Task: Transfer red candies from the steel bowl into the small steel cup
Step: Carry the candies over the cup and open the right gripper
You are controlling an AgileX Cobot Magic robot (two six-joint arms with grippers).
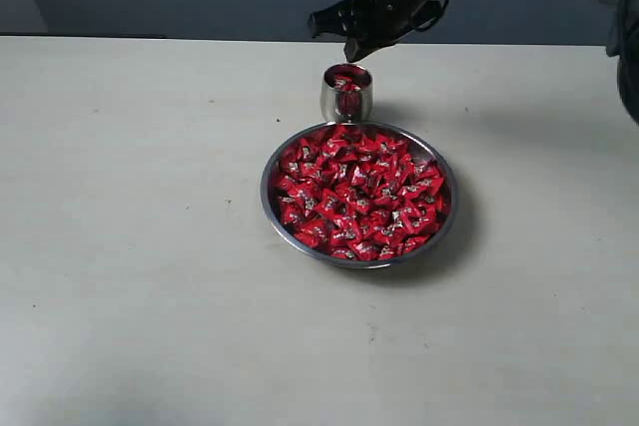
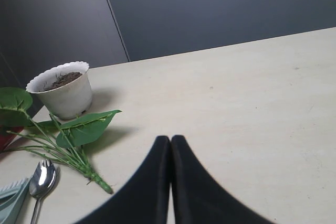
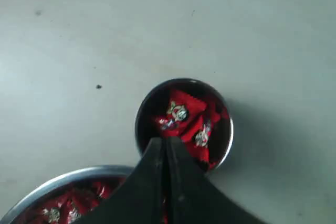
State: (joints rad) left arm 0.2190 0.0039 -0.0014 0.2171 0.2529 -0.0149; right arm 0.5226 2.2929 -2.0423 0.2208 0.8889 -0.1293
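Above the small steel cup (image 1: 346, 99), upper centre, your right gripper (image 1: 352, 47) hangs pinched closed, empty.
Few red candies (image 1: 347, 80) inside (steel bowl (image 1: 266, 187) brims); most remain.

Cup (image 1: 328, 103) behind bowl (image 1: 268, 188) — candies (image 1: 359, 193) in both.
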